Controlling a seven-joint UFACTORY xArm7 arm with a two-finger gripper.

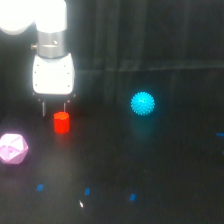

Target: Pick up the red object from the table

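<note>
The red object is a small bright red upright cylinder standing on the black table, at the exterior view's left. My gripper hangs from the white arm just above and slightly behind it. Two thin dark fingers point down with a gap between them, so it is open and holds nothing. The right finger's tip is hidden behind the cylinder's top.
A cyan spiky ball sits to the right of the cylinder. A pink faceted polyhedron lies at the left edge, in front of the gripper. Small blue specks dot the near table. A dark curtain forms the back.
</note>
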